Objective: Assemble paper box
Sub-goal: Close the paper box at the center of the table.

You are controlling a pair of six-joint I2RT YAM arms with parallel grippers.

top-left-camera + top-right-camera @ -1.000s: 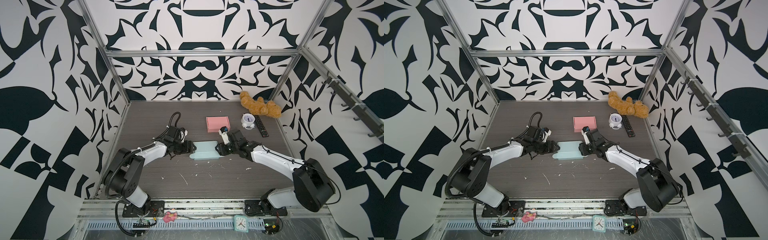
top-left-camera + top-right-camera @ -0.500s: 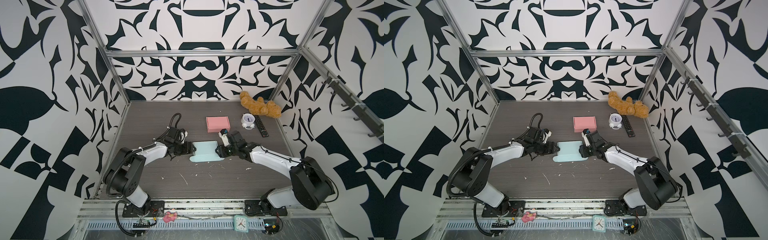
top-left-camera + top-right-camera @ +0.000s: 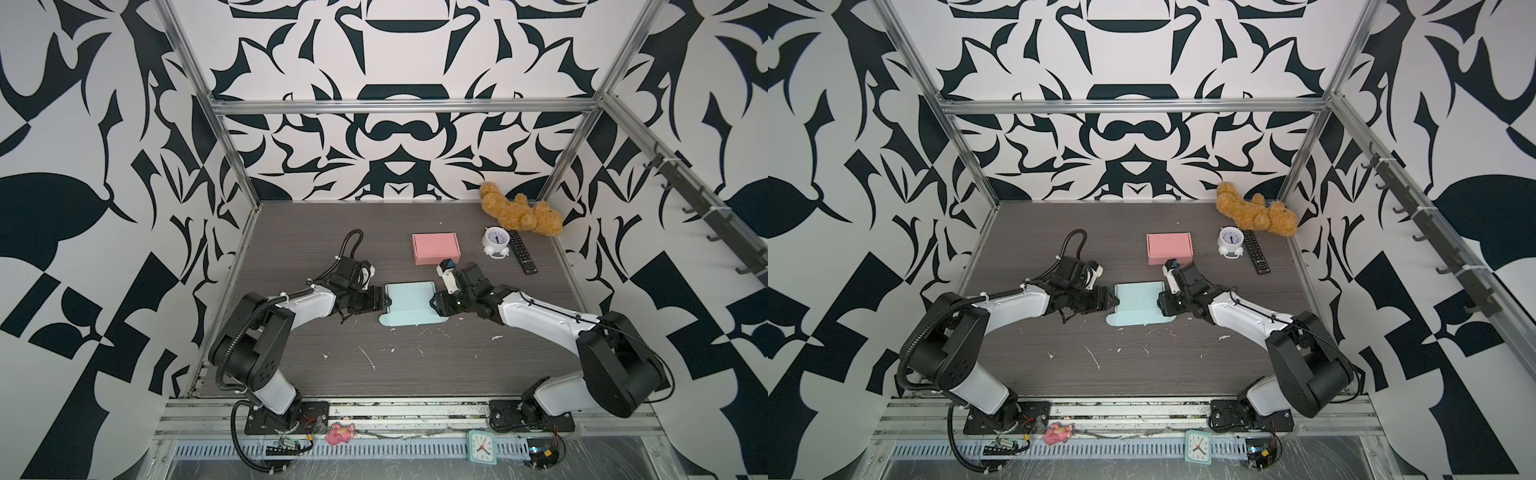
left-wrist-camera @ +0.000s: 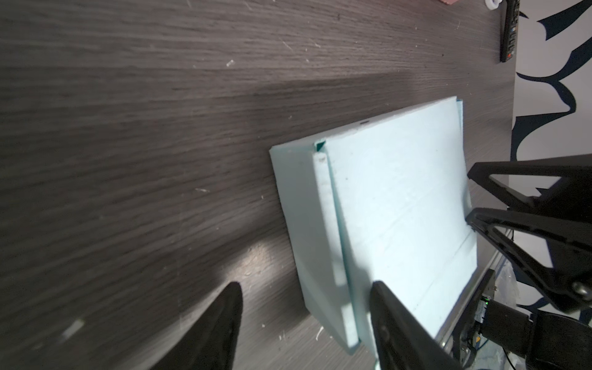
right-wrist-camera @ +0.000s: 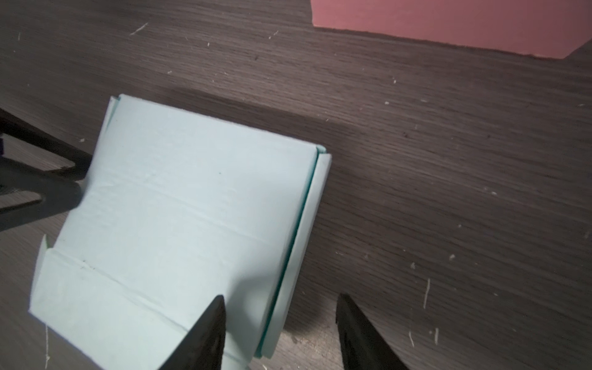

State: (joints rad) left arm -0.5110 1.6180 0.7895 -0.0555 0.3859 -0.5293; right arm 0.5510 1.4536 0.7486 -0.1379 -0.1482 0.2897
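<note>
A light blue paper box (image 3: 409, 303) (image 3: 1140, 305), partly folded, lies on the dark table with a flap spread toward the front. My left gripper (image 3: 386, 303) (image 4: 306, 285) is open at its left edge. One finger is over the top panel (image 4: 400, 198), the other over bare table, and the folded side wall lies between them. My right gripper (image 3: 434, 301) (image 5: 281, 297) is open at the right edge of the box (image 5: 179, 208) and straddles that side wall the same way. Neither gripper clamps the box.
A closed pink box (image 3: 436, 248) (image 5: 448, 25) sits just behind the right gripper. A white alarm clock (image 3: 496, 241), a black remote (image 3: 523, 251) and a brown teddy bear (image 3: 519, 212) lie at the back right. Paper scraps (image 3: 368, 357) litter the front of the table.
The right gripper has edged slightly in toward the box's right side. The left jaws have narrowed a little. The box has barely shifted.
</note>
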